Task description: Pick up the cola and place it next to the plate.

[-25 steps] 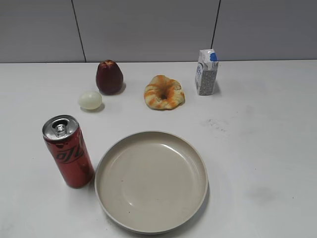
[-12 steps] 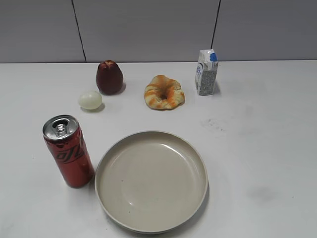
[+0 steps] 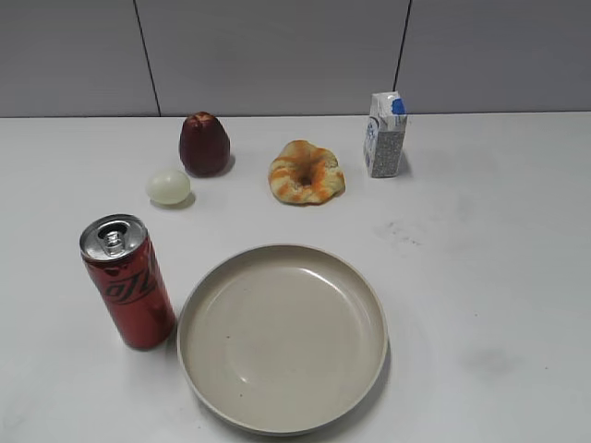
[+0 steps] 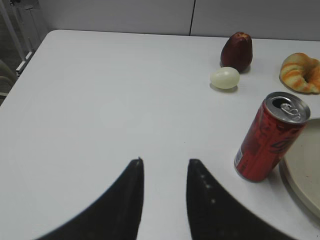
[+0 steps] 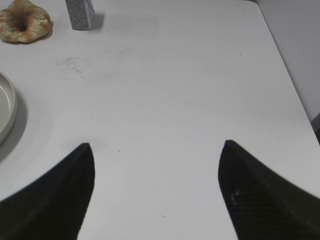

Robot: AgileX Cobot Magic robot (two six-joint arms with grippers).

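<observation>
The cola (image 3: 128,284), a tall red can with a silver pull-tab top, stands upright on the white table just left of the plate (image 3: 282,334), a large beige dish. In the left wrist view the cola (image 4: 270,137) stands to the right of my left gripper (image 4: 164,161), which is open and empty over bare table, and the plate's rim (image 4: 300,180) shows at the right edge. My right gripper (image 5: 156,144) is wide open and empty over bare table, right of the plate's rim (image 5: 6,112). No gripper shows in the exterior view.
At the back stand a dark red apple (image 3: 204,144), a pale egg (image 3: 168,186), a ring-shaped bread (image 3: 306,172) and a small white-and-blue carton (image 3: 385,135). The table's left edge (image 4: 22,65) and right edge (image 5: 295,95) show in the wrist views.
</observation>
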